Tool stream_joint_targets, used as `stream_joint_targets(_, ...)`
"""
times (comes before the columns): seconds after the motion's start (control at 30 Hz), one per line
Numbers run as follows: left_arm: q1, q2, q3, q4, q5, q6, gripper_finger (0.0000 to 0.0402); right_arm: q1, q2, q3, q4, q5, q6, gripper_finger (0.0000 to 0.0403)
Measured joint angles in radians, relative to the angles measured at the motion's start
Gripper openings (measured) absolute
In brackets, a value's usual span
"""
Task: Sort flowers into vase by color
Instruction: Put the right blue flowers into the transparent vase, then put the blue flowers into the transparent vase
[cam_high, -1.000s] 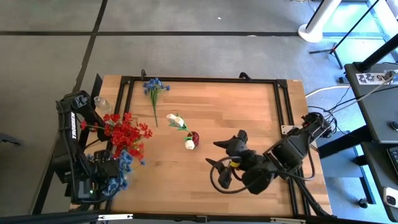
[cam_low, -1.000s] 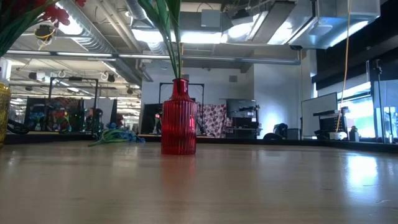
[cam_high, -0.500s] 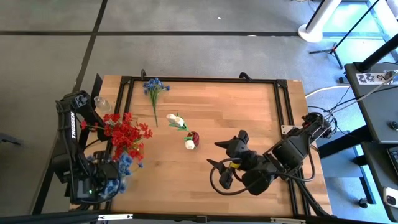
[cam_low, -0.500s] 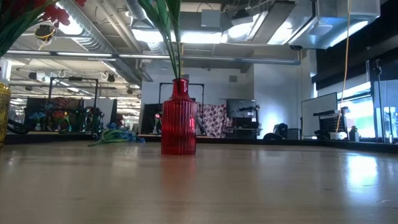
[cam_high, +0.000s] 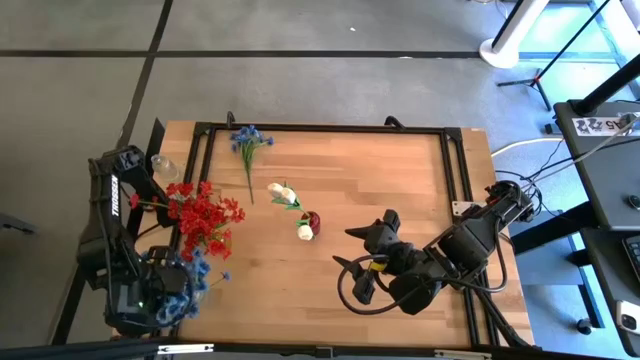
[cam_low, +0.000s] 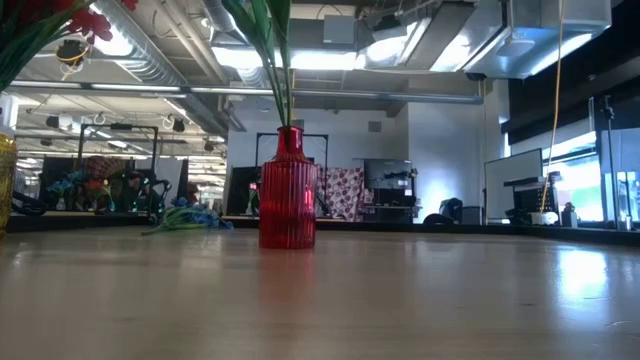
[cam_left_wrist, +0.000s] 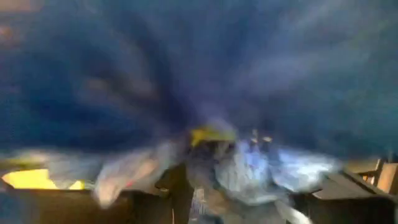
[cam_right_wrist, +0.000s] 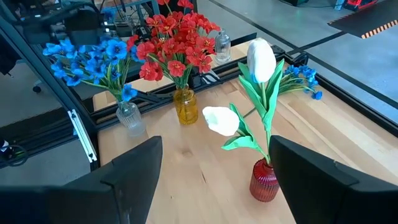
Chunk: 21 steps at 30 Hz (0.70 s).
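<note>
Left gripper (cam_high: 165, 300) over the blue flowers (cam_high: 195, 268), jaw state unclear; right gripper (cam_high: 362, 262) wide apart, idle. Brushing blooms could topple that vase (cam_right_wrist: 129, 116).

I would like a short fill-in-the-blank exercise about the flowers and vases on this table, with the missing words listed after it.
1. The white tulips stand in a small ____ vase.
2. The red flowers stand in a ____ vase.
3. One blue sprig lies flat on the ____, not in any vase.
4. The right hand is ____ and holds nothing.

Missing words: red; yellow; table; open
</note>
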Motion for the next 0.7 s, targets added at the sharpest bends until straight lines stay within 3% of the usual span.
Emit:
stream_joint_targets(0.3, 0.000, 0.000, 0.105, -0.014, 0.008, 0.019, 0.0103, 0.000, 0.000, 0.000, 0.000, 0.000, 0.000, 0.0296)
stream_joint_targets(0.53, 0.029, 0.000, 0.262, -0.016, 0.038, 0.003, 0.0074, 0.000, 0.000, 0.000, 0.000, 0.000, 0.000, 0.0296)
stream_joint_targets(0.6, 0.049, 0.000, 0.319, -0.016, -0.022, 0.003, 0.0069, 0.000, 0.000, 0.000, -0.001, 0.000, -0.001, 0.0296)
stream_joint_targets(0.7, 0.094, 0.000, 0.397, -0.015, -0.199, 0.073, 0.0063, 0.000, 0.000, 0.000, 0.003, 0.017, -0.004, 0.0296)
